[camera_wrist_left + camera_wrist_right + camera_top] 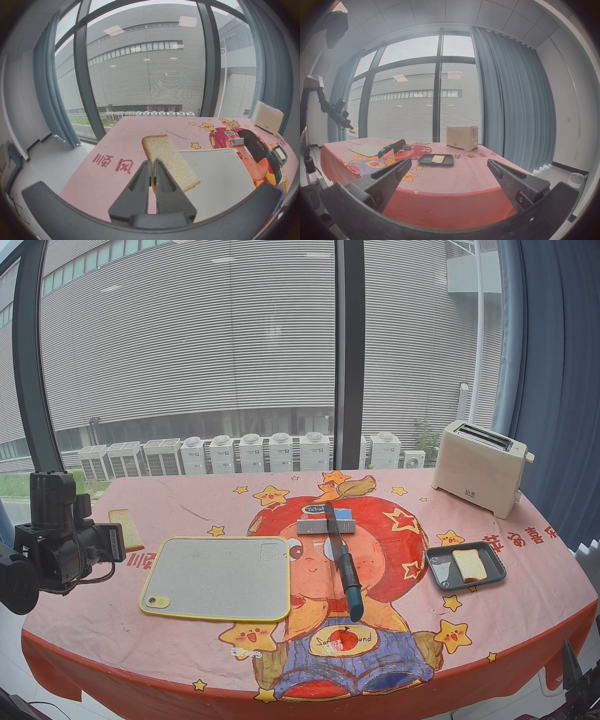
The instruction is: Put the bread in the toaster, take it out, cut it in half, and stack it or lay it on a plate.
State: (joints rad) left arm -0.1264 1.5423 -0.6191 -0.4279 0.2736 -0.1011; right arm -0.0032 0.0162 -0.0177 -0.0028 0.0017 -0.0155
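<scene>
2 bread slices show. The left pincer [153, 163] is clamped on 1 slice [162, 150], held in the air at the counter's [175, 496] left edge, beside the board [219, 577]. Right of the board, a knife [342, 559] leans its blade on a small rest [312, 526]. Farther right the other slice [469, 565] lies in the plate [442, 568], with the toaster [478, 468] behind it. The right pincer [448, 162] gapes wide, off the counter's right front.

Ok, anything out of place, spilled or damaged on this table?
Nothing spilled or damaged. One oddity: a piece of bread already lies in the dark tray while the left pincer holds another slice above the left end of the table.
</scene>
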